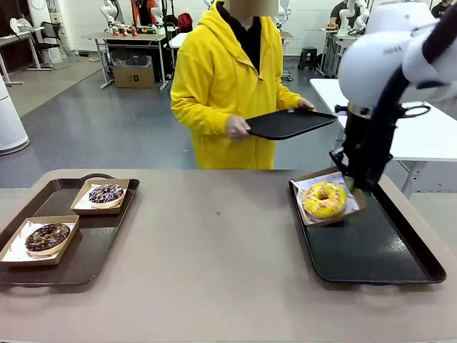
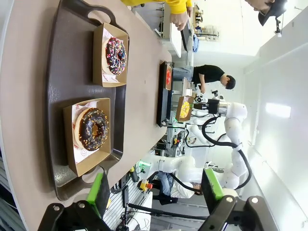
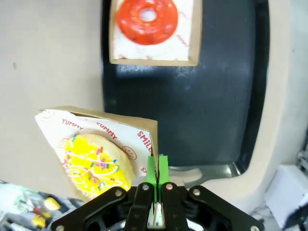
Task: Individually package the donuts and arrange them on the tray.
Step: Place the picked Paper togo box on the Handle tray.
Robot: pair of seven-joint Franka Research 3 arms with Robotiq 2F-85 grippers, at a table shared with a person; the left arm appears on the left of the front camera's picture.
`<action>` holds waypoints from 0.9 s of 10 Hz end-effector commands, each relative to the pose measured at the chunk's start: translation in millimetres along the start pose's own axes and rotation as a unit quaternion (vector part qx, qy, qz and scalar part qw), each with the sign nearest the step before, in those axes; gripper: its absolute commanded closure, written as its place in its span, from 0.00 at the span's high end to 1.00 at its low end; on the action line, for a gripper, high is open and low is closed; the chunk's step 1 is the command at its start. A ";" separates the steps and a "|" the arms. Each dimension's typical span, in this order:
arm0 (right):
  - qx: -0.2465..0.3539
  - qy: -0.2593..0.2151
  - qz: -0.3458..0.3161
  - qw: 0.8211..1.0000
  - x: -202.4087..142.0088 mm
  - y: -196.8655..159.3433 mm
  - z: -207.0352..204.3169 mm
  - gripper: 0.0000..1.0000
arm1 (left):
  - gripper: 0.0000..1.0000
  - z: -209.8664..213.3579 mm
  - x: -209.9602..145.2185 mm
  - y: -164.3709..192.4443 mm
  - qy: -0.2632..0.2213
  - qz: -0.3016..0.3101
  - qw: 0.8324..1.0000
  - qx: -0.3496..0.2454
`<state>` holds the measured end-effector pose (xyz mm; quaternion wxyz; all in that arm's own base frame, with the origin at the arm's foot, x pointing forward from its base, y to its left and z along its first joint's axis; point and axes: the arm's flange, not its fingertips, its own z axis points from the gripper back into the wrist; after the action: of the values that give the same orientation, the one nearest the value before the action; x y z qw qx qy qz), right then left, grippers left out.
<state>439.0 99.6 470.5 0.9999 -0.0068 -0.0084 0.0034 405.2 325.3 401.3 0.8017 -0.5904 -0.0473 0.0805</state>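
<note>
Right claw (image 3: 156, 166): clenched on the rim of a brown cardboard box (image 3: 120, 127) carrying the yellow sprinkled ring donut (image 1: 324, 199), held just beside it above the black plastic tray (image 1: 371, 250), seemingly for placement. Left claw (image 2: 154, 190): released, hovering over the counter (image 1: 214, 236).

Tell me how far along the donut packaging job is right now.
All four donuts sit in paper boxes. The red donut already rests on the right tray. The right claw is shut on the wall of the yellow donut's box, held tilted above that tray. The chocolate donut and sprinkled dark donut sit boxed on the left tray. The left claw is open, holding nothing.
</note>
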 end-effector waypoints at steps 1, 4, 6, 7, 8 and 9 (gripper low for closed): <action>0.033 -0.018 -0.006 0.999 -13.4 -17.5 -12.1 0.02 | 1.00 -0.2 -4.1 -1.6 0.000 -0.008 1.000 0.004; 0.027 -0.033 -0.024 0.999 -0.4 -19.1 -19.7 0.02 | 1.00 -0.2 -4.1 -1.6 0.000 -0.008 1.000 0.004; 0.022 -0.011 -0.019 1.000 -9.9 -25.9 -16.8 0.02 | 1.00 -0.2 -4.1 -1.6 0.000 -0.008 1.000 0.004; 0.022 -0.011 -0.019 1.000 -9.9 -25.9 -16.8 0.02 | 1.00 -0.2 -4.1 -1.6 0.000 -0.008 1.000 0.004; 0.022 -0.011 -0.019 1.000 -9.9 -25.9 -16.8 0.02 | 1.00 -0.2 -4.1 -1.6 0.000 -0.008 1.000 0.004; 0.022 -0.011 -0.019 1.000 -9.9 -25.9 -16.8 0.02 | 1.00 -0.2 -4.1 -1.6 0.000 -0.008 1.000 0.004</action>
<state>430.1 75.0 451.9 0.9995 0.0161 -0.0208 -0.0149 405.5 324.9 401.3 0.8017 -0.5905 -0.0471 0.0800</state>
